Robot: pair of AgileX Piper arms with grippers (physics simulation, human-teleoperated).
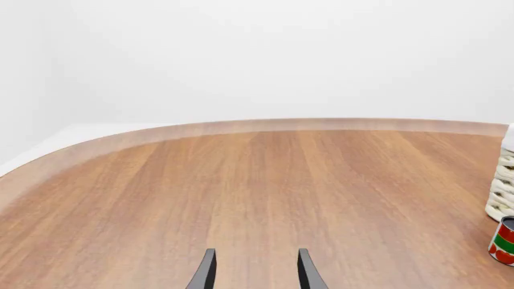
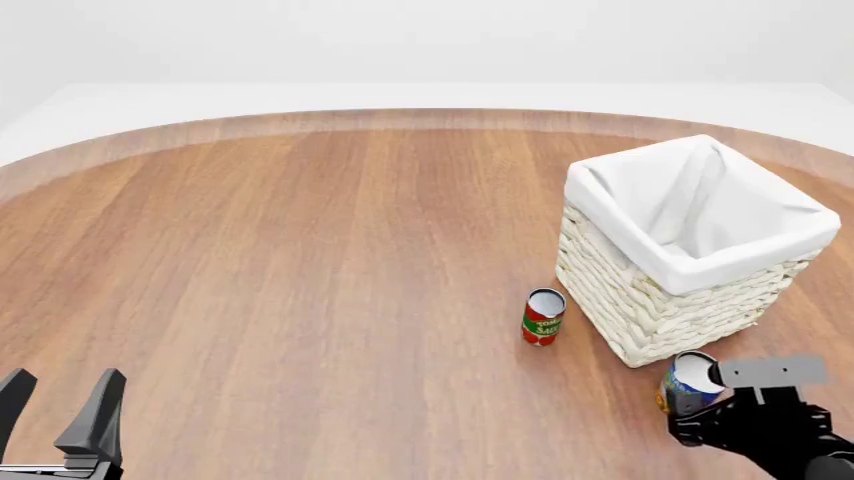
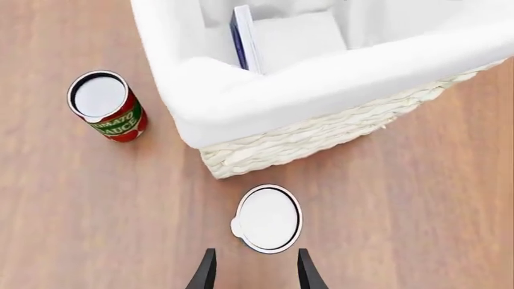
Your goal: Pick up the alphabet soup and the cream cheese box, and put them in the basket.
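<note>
The alphabet soup (image 2: 687,384) stands upright on the table just in front of the basket (image 2: 641,310). In the right wrist view its pale lid (image 3: 269,218) lies just beyond my open right gripper (image 3: 253,272), not between the fingers. In the front view my right gripper (image 2: 694,425) hovers at the can's near side. The cream cheese box (image 3: 243,37) stands on edge inside the basket (image 3: 305,141), against the white liner. My left gripper (image 2: 60,410) is open and empty at the near left, far from everything; it also shows in the left wrist view (image 1: 255,272).
A slim red-and-green can (image 2: 543,316) stands upright left of the basket's near corner; it also shows in the right wrist view (image 3: 106,105) and the left wrist view (image 1: 504,241). The round table's far edge (image 2: 427,115) curves across the back.
</note>
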